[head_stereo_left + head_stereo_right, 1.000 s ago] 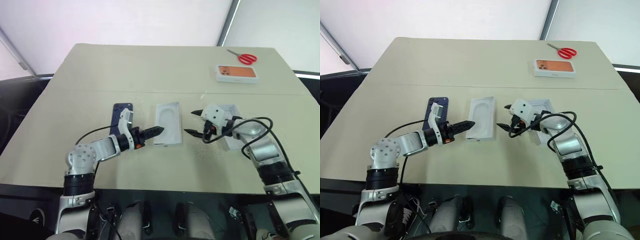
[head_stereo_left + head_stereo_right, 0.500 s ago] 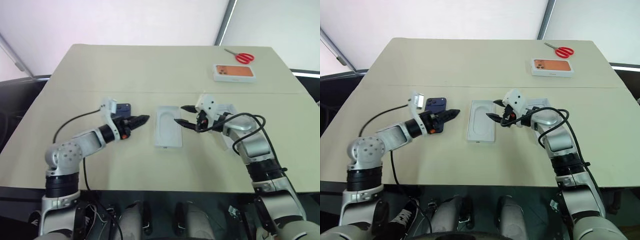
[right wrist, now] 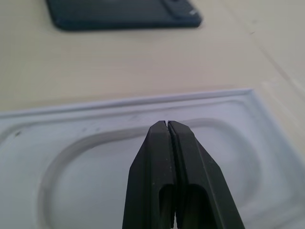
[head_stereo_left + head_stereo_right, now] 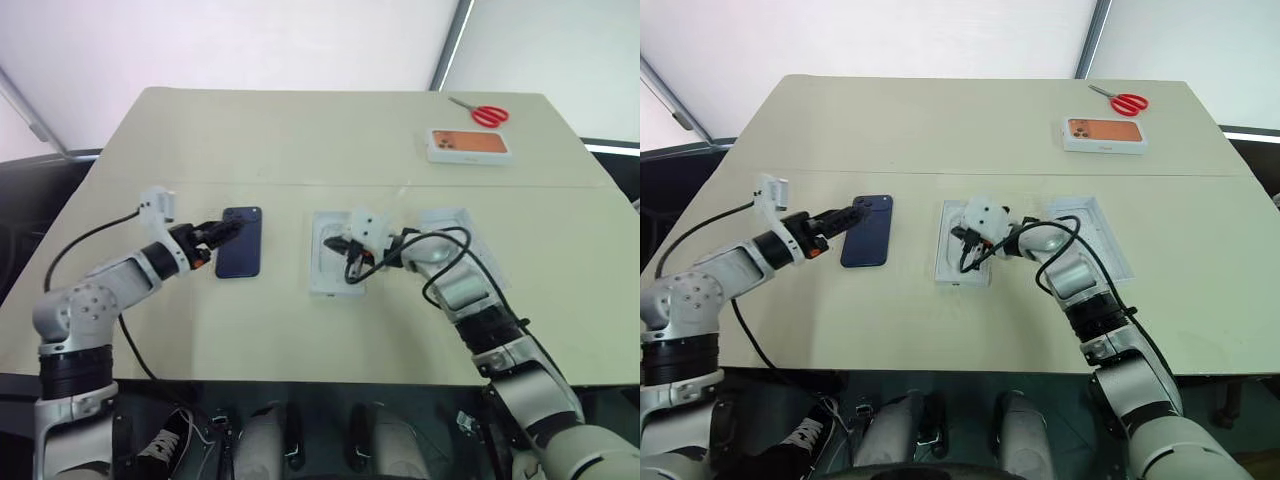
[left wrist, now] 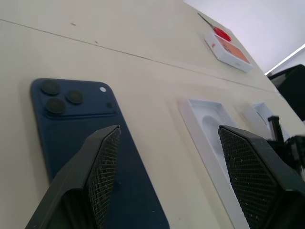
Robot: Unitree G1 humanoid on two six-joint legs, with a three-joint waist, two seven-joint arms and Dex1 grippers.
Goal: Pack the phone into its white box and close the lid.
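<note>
- Phone point(image 4: 240, 242): it is seen lying flat on the table point(image 4: 300, 140), back up, with its camera cluster at the far end, left of the white pieces.
- Left gripper point(image 4: 222, 229): it is held over the phone's left edge, with the fingers point(image 5: 97, 167) spread wide and nothing between them; whether they touch the phone cannot be told.
- White insert point(image 4: 336, 252): a tray with an oval recess is seen lying in the middle of the table, between the phone and the white box point(image 4: 455, 232).
- Right gripper point(image 4: 341, 247): its fingers point(image 3: 169, 176) are pressed fully together with nothing between them, and the tips are held over the oval recess; contact with the insert cannot be told.
- White box: it is seen open to the right of the insert, partly hidden by the right arm.
- Far right corner of the table: a second box with an orange phone picture point(image 4: 472, 146) is seen, with red scissors point(image 4: 484, 114) just behind it.
</note>
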